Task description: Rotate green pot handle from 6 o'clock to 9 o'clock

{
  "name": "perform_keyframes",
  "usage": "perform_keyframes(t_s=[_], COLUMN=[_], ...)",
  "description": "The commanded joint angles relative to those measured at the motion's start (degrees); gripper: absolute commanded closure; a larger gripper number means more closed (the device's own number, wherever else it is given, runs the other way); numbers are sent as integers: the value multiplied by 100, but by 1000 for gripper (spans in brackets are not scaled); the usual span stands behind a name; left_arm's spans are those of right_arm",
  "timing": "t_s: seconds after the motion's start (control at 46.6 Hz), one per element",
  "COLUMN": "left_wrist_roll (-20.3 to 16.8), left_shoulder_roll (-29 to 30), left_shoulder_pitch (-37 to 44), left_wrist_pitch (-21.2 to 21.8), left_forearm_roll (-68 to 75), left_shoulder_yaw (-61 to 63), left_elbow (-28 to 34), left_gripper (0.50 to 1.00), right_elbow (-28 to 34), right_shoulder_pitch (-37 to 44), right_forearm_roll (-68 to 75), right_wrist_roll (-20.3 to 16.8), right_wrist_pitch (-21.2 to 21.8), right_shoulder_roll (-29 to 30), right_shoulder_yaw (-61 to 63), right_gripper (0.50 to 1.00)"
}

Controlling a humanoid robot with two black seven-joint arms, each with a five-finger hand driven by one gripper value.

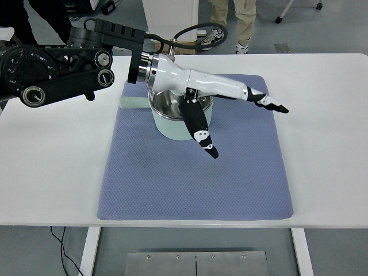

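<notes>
Left hand, reaching in from the left edge, hangs over the green pot with its fingers spread wide and holding nothing — the thumb slants down across the pot's near-right rim while the others stretch off to the right. The pot sits toward the back of the blue mat on the white table. A pale green bar at the pot's left — probably the handle — runs left-right, pointing toward 9 o'clock. That suggests the turn is largely done.
</notes>
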Motion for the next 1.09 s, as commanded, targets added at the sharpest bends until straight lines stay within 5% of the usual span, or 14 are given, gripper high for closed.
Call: perform_keyframes(t_s=[0.0,0.45,1.072], left_wrist_roll=[-1,-1,-1], left_shoulder_roll=[-2,16,7], left_shoulder_pitch=[33,665,1571], left_wrist_pitch=[82,91,381], left_forearm_roll=[-653,-3299,-6499], left_shoulder_yaw=[3,21,64], left_elbow=[276,1516,2413], left_gripper=[500,500,500], right_elbow=[-3,-3,-3], right_shoulder_pitch=[-4,-4,-4], right_forearm_roll=[0,0,0], right_wrist_roll=[0,0,0], right_wrist_pitch=[0,0,0], right_shoulder_roll=[0,0,0], right_shoulder_yaw=[0,0,0], right_gripper=[500,500,500])
